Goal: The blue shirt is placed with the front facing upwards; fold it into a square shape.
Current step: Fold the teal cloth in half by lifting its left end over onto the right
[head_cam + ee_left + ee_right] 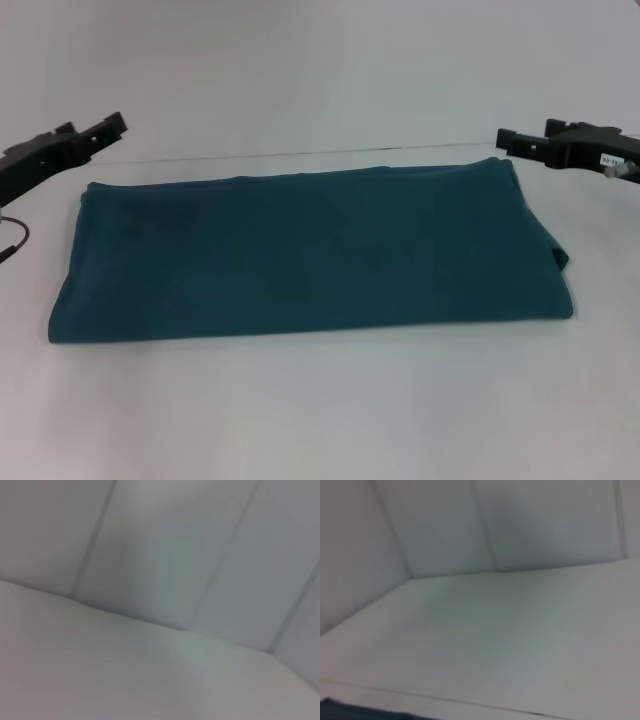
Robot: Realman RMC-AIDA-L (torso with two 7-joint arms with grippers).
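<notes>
**Inspector:** Status of the garment, please.

**Assistant:** The blue shirt (310, 255) lies flat on the white table (320, 410), in the middle of the head view. It is already folded into a wide band: long from left to right, short from front to back. No sleeves stick out, and no print or neck label shows, only plain teal cloth. A small flap of fabric pokes out at the band's right end.

**Inspector:** So how much of the job do you judge complete?

**Assistant:** The lengthwise folds appear done. The outline is an oblong, not a square, so I judge at least one crosswise fold remains, bringing one end over the other, and tidying that loose flap.

**Inspector:** Grippers?

**Assistant:** The left gripper (110, 128) hovers just beyond the shirt's far left corner, clear of the cloth. The right gripper (508, 141) hovers just beyond the far right corner, likewise apart from it. Neither holds anything. How far the jaws stand apart I cannot tell; only dark tips show in profile.

**Inspector:** Wrist cameras?

**Assistant:** The left shows only bare table and wall panels. The right shows the same, plus a sliver of the shirt at one edge.
</notes>
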